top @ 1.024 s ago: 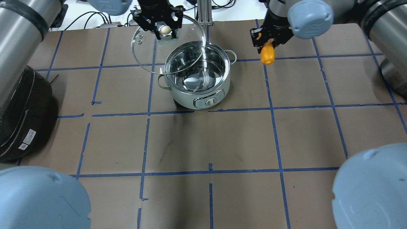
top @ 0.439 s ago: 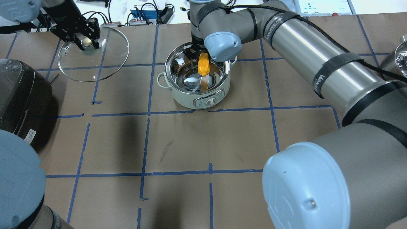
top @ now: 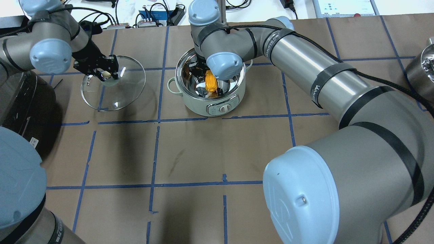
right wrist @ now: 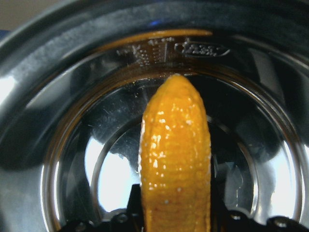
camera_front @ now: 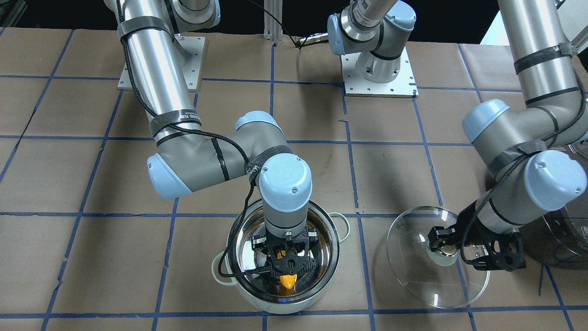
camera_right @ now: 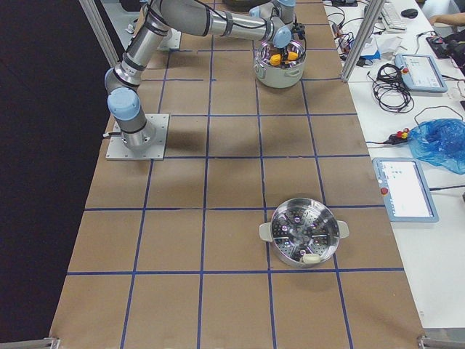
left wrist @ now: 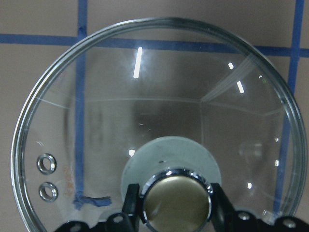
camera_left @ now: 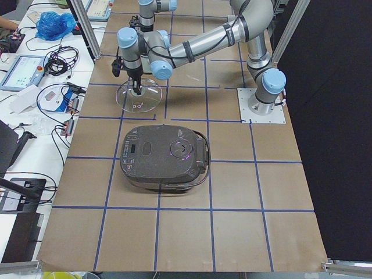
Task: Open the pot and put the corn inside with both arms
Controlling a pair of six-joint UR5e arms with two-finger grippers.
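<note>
The shiny pot (top: pixel 190 101) stands open at the table's far middle; it also shows in the front view (camera_front: pixel 339 232) and the right side view (camera_right: pixel 278 75). My right gripper (top: pixel 208 78) reaches down inside it, shut on the yellow-orange corn (top: pixel 210 83), which points into the pot's bowl (right wrist: pixel 176 154) and shows from the front (camera_front: pixel 288 281). My left gripper (top: pixel 106 73) is shut on the knob (left wrist: pixel 176 200) of the clear glass lid (top: pixel 117 95). It holds the lid tilted, low over the table, left of the pot (camera_front: pixel 427 285).
A dark grey rice cooker (top: pixel 20 101) sits at the table's left edge, close to the lid (camera_left: pixel 165 157). A steel steamer basket (camera_right: pixel 304 233) stands at the far right (top: pixel 420 67). Cables and devices (top: pixel 149 20) lie beyond the far edge.
My left gripper carried the lid from over the pot to the left and down. My right gripper brought the corn from the right over the pot and lowered it inside.
</note>
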